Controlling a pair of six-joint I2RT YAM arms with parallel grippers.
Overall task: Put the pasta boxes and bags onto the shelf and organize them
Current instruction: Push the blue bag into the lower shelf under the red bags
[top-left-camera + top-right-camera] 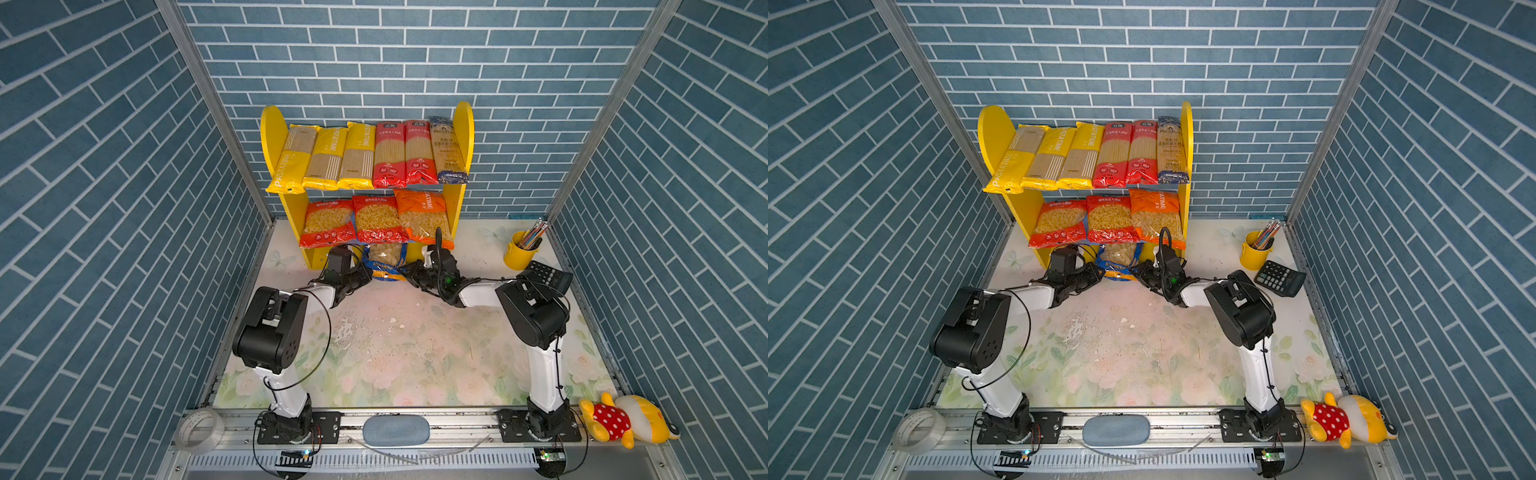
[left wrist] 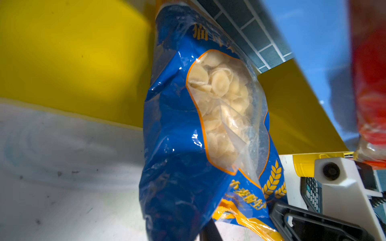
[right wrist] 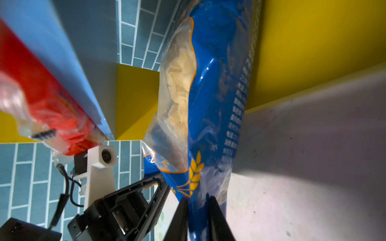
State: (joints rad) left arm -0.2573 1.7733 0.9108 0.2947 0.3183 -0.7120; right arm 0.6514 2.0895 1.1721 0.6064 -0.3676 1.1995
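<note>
A roll of clear tape [image 1: 199, 428] lies at the near left corner. Against the back wall stands the shelf [image 1: 272, 124], with yellow side panels. Its upper board carries, left to right, three yellow spaghetti packs [image 1: 328, 158], two red spaghetti packs [image 1: 405, 153] and one dark-blue spaghetti pack [image 1: 449, 149], all leaning back side by side. The lower board holds two red short-pasta bags [image 1: 328, 222] and an orange short-pasta bag [image 1: 424, 216]. Below them, in the shelf's bottom opening, a blue short-pasta bag [image 1: 386, 259] with a clear window stands upright between the two arms; whether it rests on the tabletop [image 1: 395, 353] cannot be told. The left claw [image 1: 365, 277] is pinched on the bag's left edge, as far as the wrist views show. The right claw [image 1: 409, 274] has its two black fingers [image 3: 178, 219] pressed on either side of the bag's right edge. Further right stand a yellow pencil cup [image 1: 517, 253] and a black calculator [image 1: 550, 276]. A yellow plush toy [image 1: 623, 419] in red dotted cloth lies at the near right corner.
</note>
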